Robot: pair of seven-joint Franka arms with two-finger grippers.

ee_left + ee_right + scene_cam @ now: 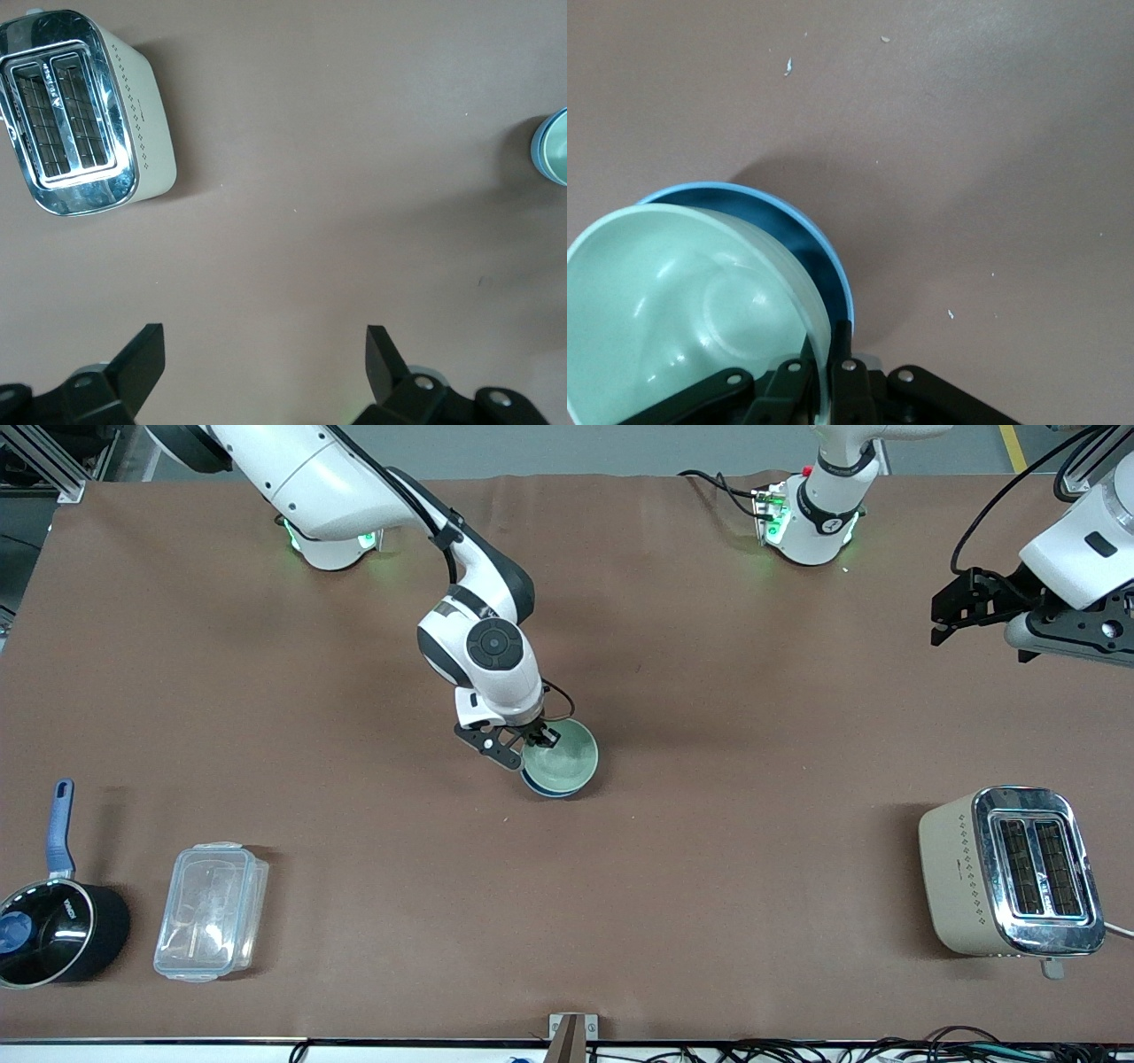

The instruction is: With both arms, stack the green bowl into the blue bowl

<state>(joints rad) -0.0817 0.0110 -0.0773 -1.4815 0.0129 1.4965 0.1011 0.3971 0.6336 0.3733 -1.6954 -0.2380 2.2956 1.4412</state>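
Brown sheeting covers the worktop [709, 797], where the right arm [372, 487] reaches to the middle and the left arm [1076, 549] waits near its own end, well apart from the bowls. The right hand [534, 741] pinches the rim of the green bowl [560, 758], one finger inside and one outside, holding it tilted inside the blue bowl [824, 257] directly beneath. The left hand [266, 359] hangs with fingers spread wide and holds nothing, above bare worktop. Placement appears to be the step under way. The next move likely calls for levelling the green bowl, then releasing the rim and lifting clear.
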